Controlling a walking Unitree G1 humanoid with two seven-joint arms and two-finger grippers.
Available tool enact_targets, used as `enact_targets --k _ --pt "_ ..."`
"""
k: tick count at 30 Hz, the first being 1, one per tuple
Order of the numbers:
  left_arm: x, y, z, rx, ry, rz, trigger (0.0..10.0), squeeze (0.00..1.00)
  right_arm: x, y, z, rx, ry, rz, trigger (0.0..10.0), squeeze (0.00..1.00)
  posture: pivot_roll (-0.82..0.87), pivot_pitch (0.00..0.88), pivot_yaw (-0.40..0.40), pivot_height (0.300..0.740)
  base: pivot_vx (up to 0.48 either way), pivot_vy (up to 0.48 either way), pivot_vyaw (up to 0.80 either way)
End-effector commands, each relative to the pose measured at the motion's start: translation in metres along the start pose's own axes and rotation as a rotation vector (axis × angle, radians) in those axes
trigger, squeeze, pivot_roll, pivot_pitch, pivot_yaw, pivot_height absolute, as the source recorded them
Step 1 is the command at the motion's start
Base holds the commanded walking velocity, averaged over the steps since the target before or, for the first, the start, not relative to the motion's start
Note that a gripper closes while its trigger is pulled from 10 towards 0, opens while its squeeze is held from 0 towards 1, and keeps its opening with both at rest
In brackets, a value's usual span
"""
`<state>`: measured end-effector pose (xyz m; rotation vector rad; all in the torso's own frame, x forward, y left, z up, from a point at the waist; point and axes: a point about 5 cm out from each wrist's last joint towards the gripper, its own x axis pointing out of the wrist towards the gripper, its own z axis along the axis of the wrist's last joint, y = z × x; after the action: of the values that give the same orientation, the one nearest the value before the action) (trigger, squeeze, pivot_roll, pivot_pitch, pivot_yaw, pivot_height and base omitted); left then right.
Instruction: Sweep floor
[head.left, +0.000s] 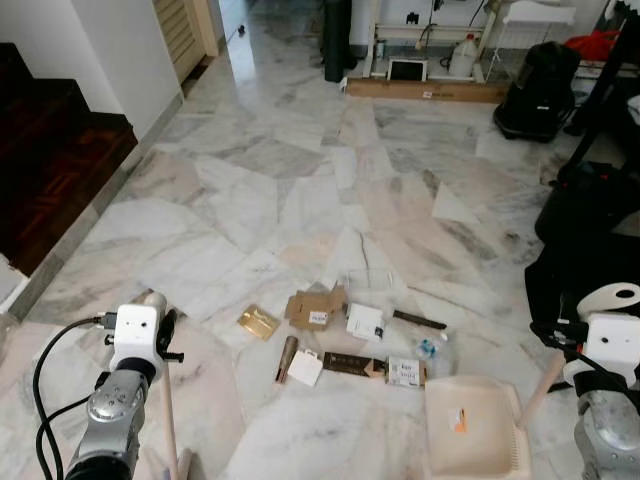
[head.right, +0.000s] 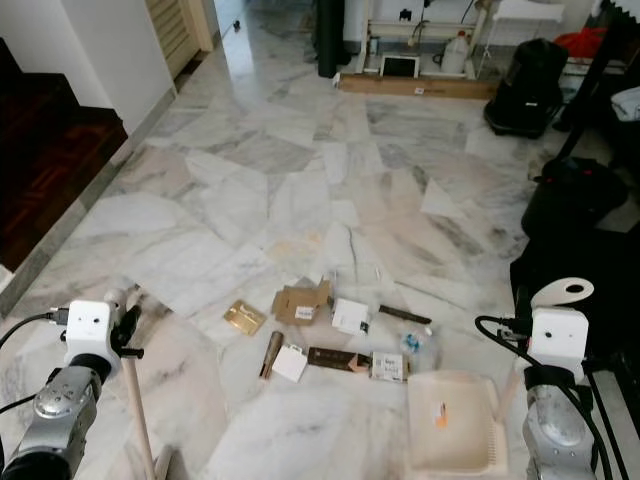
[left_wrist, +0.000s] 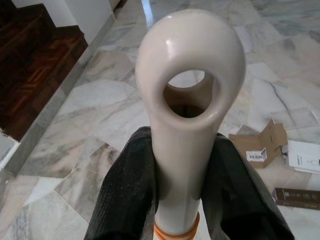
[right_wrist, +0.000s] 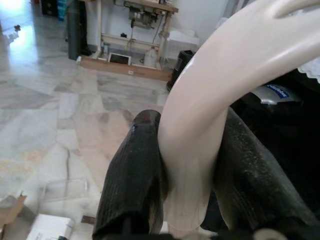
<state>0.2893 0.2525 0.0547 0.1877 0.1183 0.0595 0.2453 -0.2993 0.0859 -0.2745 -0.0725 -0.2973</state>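
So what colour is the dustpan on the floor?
Cream, with a small orange sticker. The dustpan shows best in the left eye view.

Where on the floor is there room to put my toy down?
Bare marble lies between the dark stairs and the black bags. It is crowded nearer the robot, where cardboard scraps and small boxes lie beside the dustpan.

A dark wooden staircase rises beside the white wall. A black round bag sits near a white plastic jug and a low shelf rack.
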Motion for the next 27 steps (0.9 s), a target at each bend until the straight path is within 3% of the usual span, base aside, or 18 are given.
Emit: enact_targets --k 1,9,10,14,16,27 --pt "0.0 0.001 0.004 -0.023 -0.015 0.013 10.0 0.0 -0.001 -0.001 0.008 0.018 -0.018 -0.002 10.0 0.0 -0.06 0.099 0.038 0.74 0.0 0.0 0.0" --pt "0.009 -0.003 0.024 -0.055 -0.09 0.03 10.0 0.0 0.0 -0.006 0.019 0.048 -0.047 -0.047 10.0 0.0 -0.06 0.101 0.039 0.74 0.0 0.0 0.0" --pt "0.015 -0.007 0.037 -0.071 -0.143 0.039 10.0 0.0 0.004 0.002 0.021 0.08 -0.051 -0.052 10.0 0.0 -0.06 0.1 0.039 0.74 0.0 0.0 0.0" --pt "0.018 -0.01 0.045 -0.084 -0.17 0.045 10.0 0.0 0.006 0.008 0.022 0.095 -0.048 -0.048 10.0 0.0 -0.06 0.1 0.039 0.74 0.0 0.0 0.0" --pt "0.022 -0.018 0.054 -0.109 -0.197 0.029 10.0 0.0 0.008 0.022 0.022 0.14 -0.037 -0.04 10.0 0.0 -0.05 0.101 0.041 0.74 0.0 0.0 0.0" --pt "0.024 -0.026 0.064 -0.12 -0.235 0.011 10.0 0.0 0.006 0.037 0.023 0.179 -0.038 -0.034 10.0 0.0 -0.06 0.107 0.047 0.74 0.0 0.0 0.0"
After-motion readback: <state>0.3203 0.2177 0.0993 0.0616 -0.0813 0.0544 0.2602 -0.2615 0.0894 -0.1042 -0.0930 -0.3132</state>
